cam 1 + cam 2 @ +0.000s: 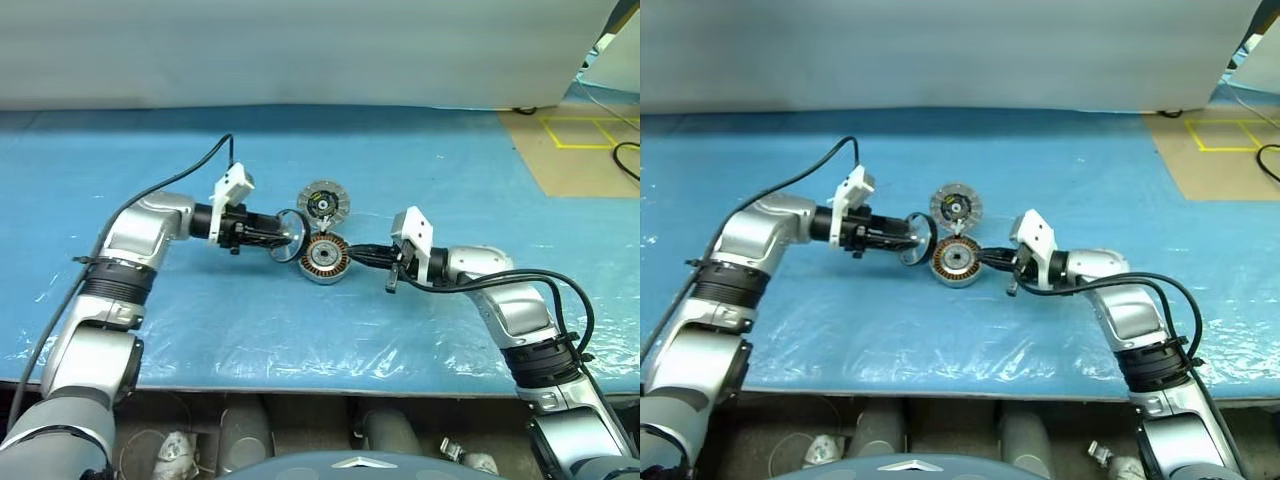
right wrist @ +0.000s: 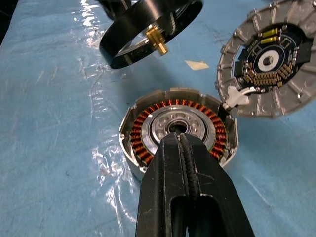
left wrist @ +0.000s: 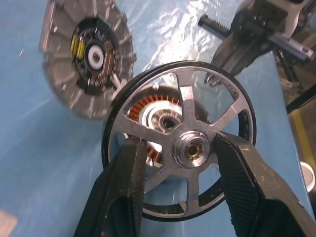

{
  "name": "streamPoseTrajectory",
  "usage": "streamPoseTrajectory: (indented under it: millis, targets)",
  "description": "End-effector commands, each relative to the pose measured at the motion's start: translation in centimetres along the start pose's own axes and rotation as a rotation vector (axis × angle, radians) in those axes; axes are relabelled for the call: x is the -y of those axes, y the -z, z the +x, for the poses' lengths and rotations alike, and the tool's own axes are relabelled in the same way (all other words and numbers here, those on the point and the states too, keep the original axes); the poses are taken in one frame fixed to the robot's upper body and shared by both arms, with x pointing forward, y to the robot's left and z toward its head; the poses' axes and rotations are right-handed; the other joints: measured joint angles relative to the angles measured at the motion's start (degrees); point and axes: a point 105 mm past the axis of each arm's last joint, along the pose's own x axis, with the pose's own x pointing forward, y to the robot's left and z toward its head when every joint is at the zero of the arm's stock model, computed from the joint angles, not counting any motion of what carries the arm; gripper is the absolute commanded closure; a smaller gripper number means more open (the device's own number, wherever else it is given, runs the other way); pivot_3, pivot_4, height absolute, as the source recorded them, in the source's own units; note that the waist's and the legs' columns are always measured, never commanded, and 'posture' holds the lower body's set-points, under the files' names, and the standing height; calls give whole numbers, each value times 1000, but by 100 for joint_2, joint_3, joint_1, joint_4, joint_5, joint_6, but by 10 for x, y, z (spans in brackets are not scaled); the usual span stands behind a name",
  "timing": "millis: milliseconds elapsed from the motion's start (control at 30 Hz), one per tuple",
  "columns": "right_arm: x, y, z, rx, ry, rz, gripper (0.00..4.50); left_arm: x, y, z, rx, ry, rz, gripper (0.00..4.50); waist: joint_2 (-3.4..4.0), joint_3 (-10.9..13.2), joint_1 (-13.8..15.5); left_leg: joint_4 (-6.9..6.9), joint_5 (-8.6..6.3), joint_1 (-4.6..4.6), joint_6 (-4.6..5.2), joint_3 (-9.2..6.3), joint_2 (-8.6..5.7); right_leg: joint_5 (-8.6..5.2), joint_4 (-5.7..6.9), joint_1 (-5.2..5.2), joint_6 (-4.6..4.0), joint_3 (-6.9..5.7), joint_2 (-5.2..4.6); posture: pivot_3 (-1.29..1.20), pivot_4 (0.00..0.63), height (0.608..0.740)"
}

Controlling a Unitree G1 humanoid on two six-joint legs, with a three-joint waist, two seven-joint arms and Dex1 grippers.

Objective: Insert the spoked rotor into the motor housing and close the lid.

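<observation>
A blue shiny sheet (image 1: 300, 330) covers the counter. A white wall (image 1: 300, 50) stands at twelve o'clock. Brown floor (image 1: 580, 150) with yellow lines (image 1: 580, 130) lies at two o'clock.

One silvery metal wheel with a dark outer ring, six spokes and a central hub (image 3: 190, 148). One shallow round grey metal puck with a ring of copper windings (image 2: 180, 129). One round grey disc with pale radial segments around a dark hub (image 2: 269, 64), joined to the puck's rim. Two black two-fingered hands: the left hand (image 1: 283, 232) and the right hand (image 1: 356, 253). One tabletop under blue plastic sheeting (image 1: 300, 330).
</observation>
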Motion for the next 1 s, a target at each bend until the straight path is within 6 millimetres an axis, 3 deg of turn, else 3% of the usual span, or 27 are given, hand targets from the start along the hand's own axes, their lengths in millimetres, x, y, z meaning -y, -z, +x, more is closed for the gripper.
streamPoseTrajectory:
  millis: [33, 600, 1000]
  targets:
    - [-1, -10, -8, 41, 5, -54, 4500, -1, -13, 8, 40, 8, 56, 2601, 0, 0, -5, 0, 0, 0, 0, 0, 0, 0, -1, 0, 0, 1, 1, 0, 150, 740]
    - [1, 0, -19, 28, 50, -40, 4500, 2, 5, 37, -8, 60, 62, 2601, -1, 1, 3, 0, 0, -2, 1, -2, 0, 0, -17, 7, 1, 0, 0, 0, 150, 740]
    - [2, 1, -18, 22, 57, -45, 4500, 3, 17, 38, -82, 76, 65, 2601, -1, 1, 1, -2, 0, 3, 2, -3, 0, 1, -23, 14, 1, -1, 0, 0, 150, 740]
